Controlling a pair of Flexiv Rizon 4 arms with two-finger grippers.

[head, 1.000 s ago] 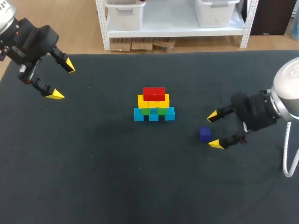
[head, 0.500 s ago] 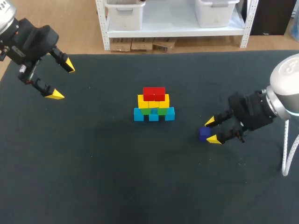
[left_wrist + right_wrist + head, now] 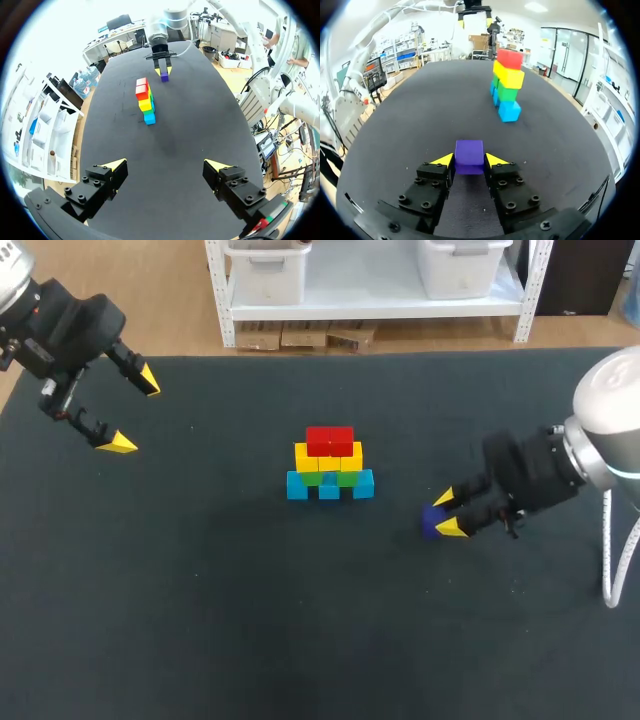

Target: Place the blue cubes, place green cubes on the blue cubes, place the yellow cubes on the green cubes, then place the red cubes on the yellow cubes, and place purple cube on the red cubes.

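Now right gripper fingers pinching purple cube from both sides, cube on table, right of cube stack, apart from it. Left gripper far left of stack, fingers spread wide.

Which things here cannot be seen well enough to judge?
The green cubes: in the head view the yellow cubes cover most of them, so their number is unclear.
The stack: both wrist views see it end-on; cubes behind the nearest ones are hidden.
The purple cube: in the head view the fingertips of the right gripper cover part of it; in the left wrist view it is too small.
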